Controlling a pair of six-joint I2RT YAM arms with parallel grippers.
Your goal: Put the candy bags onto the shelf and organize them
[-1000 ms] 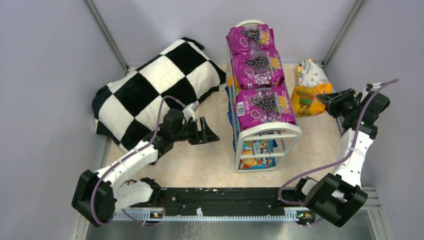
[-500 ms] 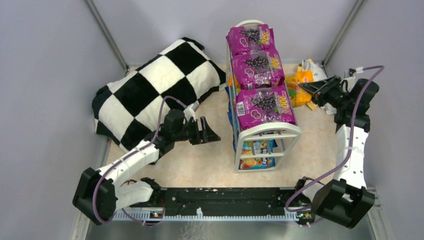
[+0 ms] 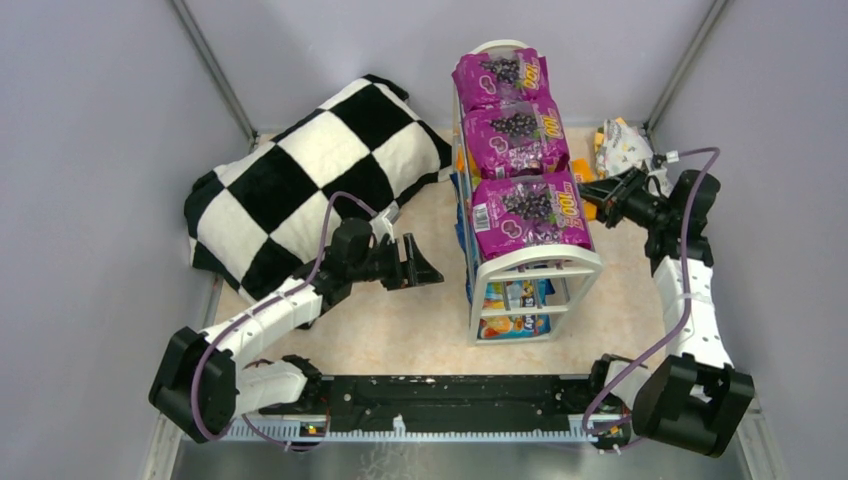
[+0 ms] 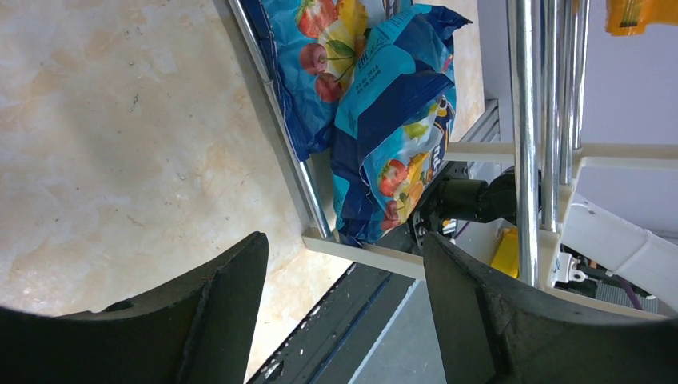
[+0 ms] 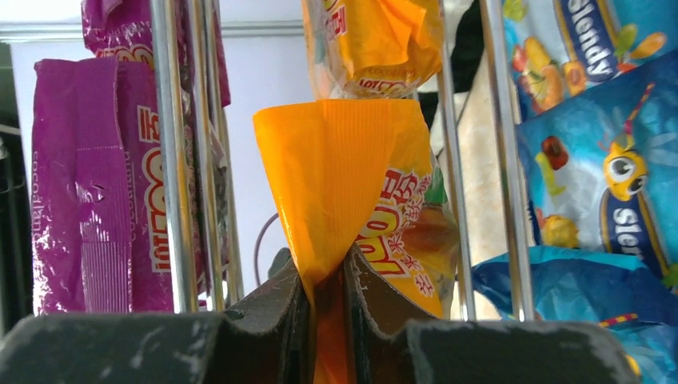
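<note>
Shelf (image 3: 535, 262) is standing on the surface (image 3: 400, 330), running near to far. Right jaws are clenching the crimped edge of an orange bag (image 5: 344, 176), holding it just beside the shelf's right-side rods (contact unclear). Left jaws are gaping wide and empty, hovering left of the shelf's near end. Three purple bags (image 3: 520, 130) are lying along the top tier; blue bags (image 4: 384, 96) are sitting lower down. A checkered pillow (image 3: 320, 170) is lying far left.
</note>
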